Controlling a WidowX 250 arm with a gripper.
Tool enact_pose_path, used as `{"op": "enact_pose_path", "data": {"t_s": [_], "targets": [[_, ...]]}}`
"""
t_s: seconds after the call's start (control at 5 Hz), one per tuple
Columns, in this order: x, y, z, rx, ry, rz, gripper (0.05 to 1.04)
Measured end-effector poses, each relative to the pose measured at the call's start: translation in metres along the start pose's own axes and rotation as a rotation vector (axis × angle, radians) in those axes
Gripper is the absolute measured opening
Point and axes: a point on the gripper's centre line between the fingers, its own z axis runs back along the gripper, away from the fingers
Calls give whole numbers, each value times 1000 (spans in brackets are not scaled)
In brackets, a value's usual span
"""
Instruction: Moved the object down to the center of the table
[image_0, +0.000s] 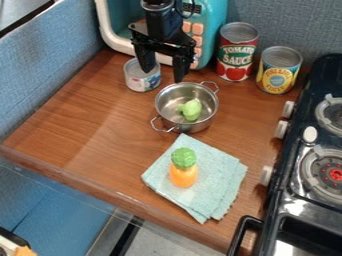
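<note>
At twelve o'clock we see the pincer (162, 75), spread and empty; at its five o'clock, the pot (187, 128), probably our object. Dragged toward six o'clock, it could ruck the cloth (214, 175), toppling the upright orange toy (183, 175).

A red can (236, 52) stands between a toy microwave (218, 20) and yellow can (278, 71).
</note>
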Motion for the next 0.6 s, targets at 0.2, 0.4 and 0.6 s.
{"op": "enact_pose_path", "data": {"t_s": [0.2, 0.4, 0.6], "targets": [[-5, 1, -16, -6, 44, 5, 999], [15, 26, -35, 32, 49, 29, 999], [41, 53, -48, 75, 14, 18, 999]]}}
